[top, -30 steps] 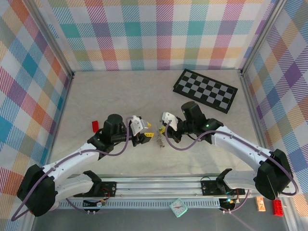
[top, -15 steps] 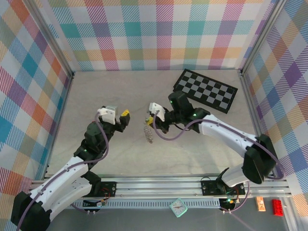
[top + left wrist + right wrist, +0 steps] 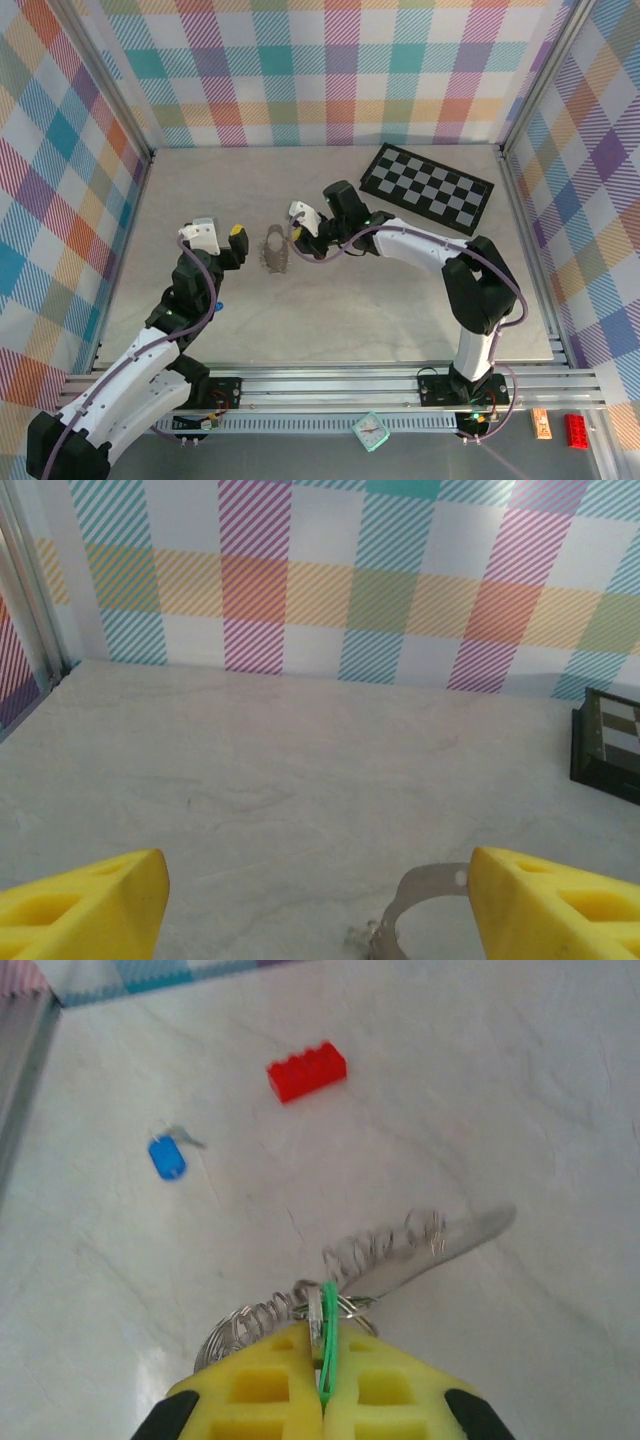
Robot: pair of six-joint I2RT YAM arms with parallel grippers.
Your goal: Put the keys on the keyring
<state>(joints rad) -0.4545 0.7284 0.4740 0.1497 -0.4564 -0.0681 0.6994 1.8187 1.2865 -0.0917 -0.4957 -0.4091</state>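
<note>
Right jaws, closed on the keyring [image 3: 378, 1245] with a green key [image 3: 327, 1325] pinched edge-on between them, present it near the middle of the tabletop [image 3: 330, 310]; left jaws stand wide apart and empty just beside it. A blue key [image 3: 167, 1157] lies loose: best hold the ring steady and pinch that key's head squarely

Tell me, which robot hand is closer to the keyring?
Right. The right gripper is shut on the keyring, pinching its edge. The left gripper is open beside it, not holding it.
</note>
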